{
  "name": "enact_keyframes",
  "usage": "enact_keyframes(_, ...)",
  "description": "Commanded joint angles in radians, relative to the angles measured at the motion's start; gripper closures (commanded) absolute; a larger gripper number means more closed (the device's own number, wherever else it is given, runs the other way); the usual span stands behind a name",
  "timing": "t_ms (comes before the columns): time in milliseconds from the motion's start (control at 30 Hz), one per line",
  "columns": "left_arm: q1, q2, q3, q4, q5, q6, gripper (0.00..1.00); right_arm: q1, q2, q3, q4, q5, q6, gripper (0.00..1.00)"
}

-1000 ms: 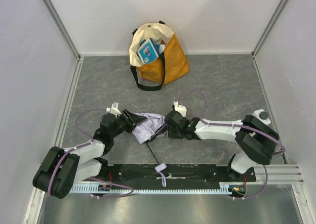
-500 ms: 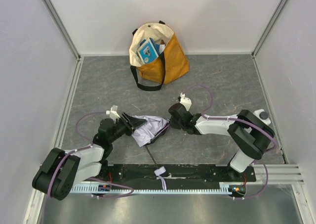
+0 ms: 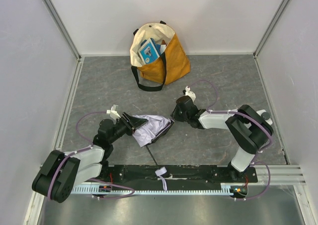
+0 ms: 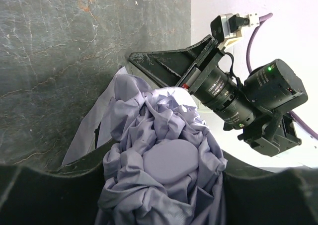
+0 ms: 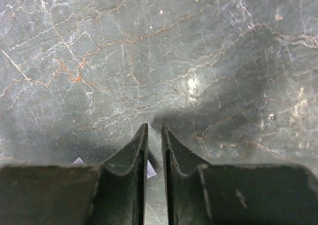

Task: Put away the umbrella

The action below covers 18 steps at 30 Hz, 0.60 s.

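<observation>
Surrounding things: a tote (image 3: 169, 61) stands at the far wall, well apart from the umbrella (image 3: 151, 126). Its mouth is open, with blue-and-white packets (image 3: 150, 49) inside, and its black handle (image 3: 147, 85) loops down onto the tabletop (image 3: 99, 86).
Umbrella: lies on the tabletop between the two arms with its canopy crumpled into a bunch. The black shaft (image 3: 154, 158) runs toward the near edge, and the strap (image 3: 162, 174) drapes over the black base rail (image 3: 198, 173).
In the way: the right arm's wrist sits just beside the canopy's right edge, on the tote side.
Left pincer (image 3: 130, 121): the fingers are spread wide, with canopy fabric packed between them and pressing on both, so it holds the umbrella.
Right pincer (image 5: 154, 130): the fingers are drawn to a thin slit, tips low over the tabletop. A pale scrap shows deep in the slit; I cannot tell whether it is pinched.
</observation>
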Motion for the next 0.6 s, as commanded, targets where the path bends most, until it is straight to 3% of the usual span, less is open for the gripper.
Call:
enact_keyframes(0,0.009,-0.009,-0.041,0.087,0.009,0.018,0.98,-0.016,0.088,-0.032,-0.183,-0.008,-0.089,0.76)
enact_keyframes(100,0.01,-0.012,-0.033,0.094,0.025,0.019,0.98,-0.037,0.042,-0.041,-0.197,-0.055,-0.137,0.67)
enact_keyframes(200,0.01,-0.037,-0.022,0.064,0.026,0.029,0.98,-0.089,0.016,-0.032,-0.197,-0.26,-0.247,0.47)
enact_keyframes(333,0.01,-0.041,-0.018,0.051,0.028,0.033,0.98,-0.093,0.022,0.044,-0.362,-0.254,-0.4,0.37)
enact_keyframes(467,0.01,-0.032,-0.025,0.074,0.031,0.026,0.98,-0.084,0.046,0.084,-0.387,-0.306,-0.464,0.33)
enact_keyframes(567,0.01,-0.035,-0.028,0.071,0.031,0.026,0.98,-0.041,0.076,0.133,-0.43,-0.249,-0.488,0.29)
